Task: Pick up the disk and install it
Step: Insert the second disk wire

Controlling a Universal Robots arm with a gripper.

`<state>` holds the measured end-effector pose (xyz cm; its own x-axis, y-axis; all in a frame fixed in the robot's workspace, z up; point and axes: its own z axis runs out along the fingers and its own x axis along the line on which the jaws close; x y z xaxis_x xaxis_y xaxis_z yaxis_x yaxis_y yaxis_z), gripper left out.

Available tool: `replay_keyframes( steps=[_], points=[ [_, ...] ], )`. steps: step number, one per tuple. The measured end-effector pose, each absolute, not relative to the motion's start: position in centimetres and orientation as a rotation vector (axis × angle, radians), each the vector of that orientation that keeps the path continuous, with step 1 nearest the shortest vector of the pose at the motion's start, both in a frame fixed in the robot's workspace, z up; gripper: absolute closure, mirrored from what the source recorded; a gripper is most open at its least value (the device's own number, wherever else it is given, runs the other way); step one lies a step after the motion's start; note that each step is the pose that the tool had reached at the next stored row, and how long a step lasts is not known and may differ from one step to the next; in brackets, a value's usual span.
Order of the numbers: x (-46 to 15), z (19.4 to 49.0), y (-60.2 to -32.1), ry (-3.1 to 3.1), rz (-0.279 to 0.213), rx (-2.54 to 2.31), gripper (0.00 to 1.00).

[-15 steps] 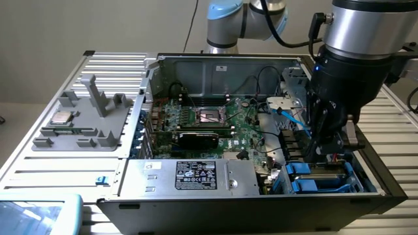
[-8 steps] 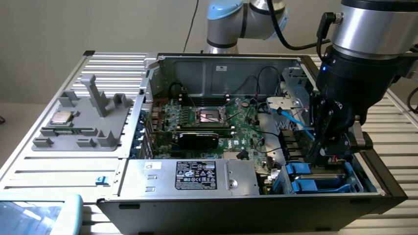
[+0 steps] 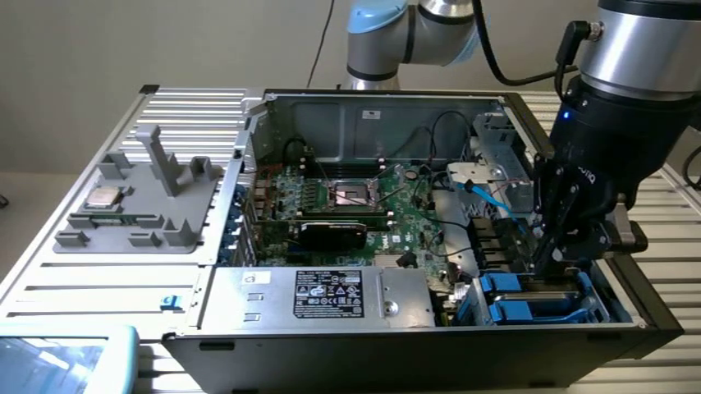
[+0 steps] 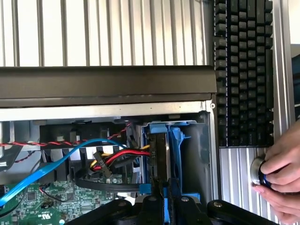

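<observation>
Gripping disk edge-on, fingers nearly shut on it, inside blue bay.

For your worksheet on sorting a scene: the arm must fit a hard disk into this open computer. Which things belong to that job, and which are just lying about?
Belongs to the job:
- disk, on edge in the blue drive bay
- gripper, shut on the disk
- computer case

Just lying about:
- grey fixture holding a small silver chip
- keyboard
- a person's hand on a knob
</observation>
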<state>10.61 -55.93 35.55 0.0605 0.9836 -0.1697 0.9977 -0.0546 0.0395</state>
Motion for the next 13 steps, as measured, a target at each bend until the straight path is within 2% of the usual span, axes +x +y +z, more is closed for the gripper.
replay_keyframes(
  steps=[13],
  points=[
    [11.26,35.0,-55.93,2.16,-0.153,2.078,0.84]
  ],
)
